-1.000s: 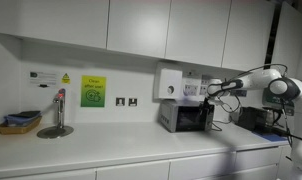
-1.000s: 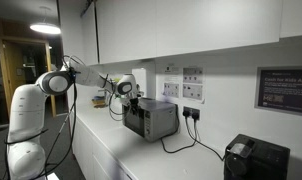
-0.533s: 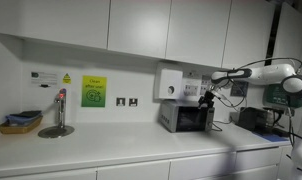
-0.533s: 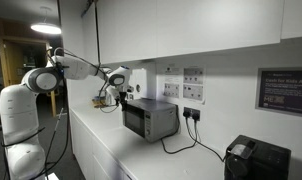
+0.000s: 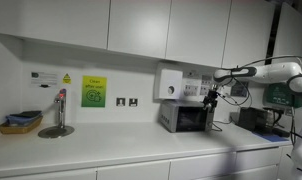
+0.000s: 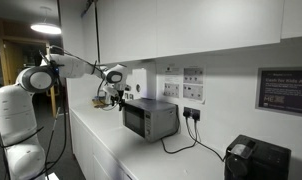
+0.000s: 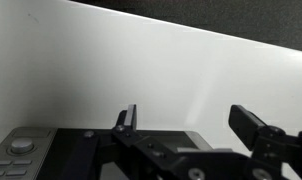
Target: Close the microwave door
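Observation:
The small silver-grey microwave [image 5: 185, 117] stands on the white counter by the wall; it also shows in an exterior view [image 6: 151, 119]. Its dark glass door [image 5: 190, 119] lies flat against the front and looks shut; in an exterior view [image 6: 133, 122] it faces the arm. My gripper [image 5: 212, 97] hovers in front of the microwave's upper front corner, apart from it, and shows again in an exterior view [image 6: 117, 94]. In the wrist view the gripper [image 7: 191, 125] is open and empty, with the microwave's door and control panel [image 7: 26, 155] below it.
A white wall-mounted box [image 5: 169, 83] hangs above the microwave. A dark appliance [image 6: 255, 158] stands further along the counter. A tap and sink [image 5: 57, 115] and a basket [image 5: 18, 122] are at the far end. Cables [image 6: 186, 140] run from wall sockets.
The arm has lifted and drawn back from the microwave's front. The door now lies shut against the front.

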Tool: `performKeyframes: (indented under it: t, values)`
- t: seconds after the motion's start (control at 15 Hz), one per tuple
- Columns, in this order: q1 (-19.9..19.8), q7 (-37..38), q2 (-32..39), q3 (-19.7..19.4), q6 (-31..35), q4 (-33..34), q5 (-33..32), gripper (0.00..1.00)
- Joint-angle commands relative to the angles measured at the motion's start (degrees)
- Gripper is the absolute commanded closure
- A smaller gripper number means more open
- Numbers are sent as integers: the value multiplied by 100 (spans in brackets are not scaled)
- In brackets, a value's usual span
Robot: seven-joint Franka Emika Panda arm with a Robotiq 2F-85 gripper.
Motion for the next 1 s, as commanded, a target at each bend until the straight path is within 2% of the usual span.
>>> performKeyframes:
  t: [0.0, 0.2, 0.27, 0.93]
  values:
    - [42, -278, -432, 25, 114, -435, -394, 0]
    - [36, -317, -563, 22, 130, -607, -465, 0]
    - [35, -167, -260, 16, -6, -288, -379, 0]
    - [38, -176, -372, 14, 4, -430, -391, 0]
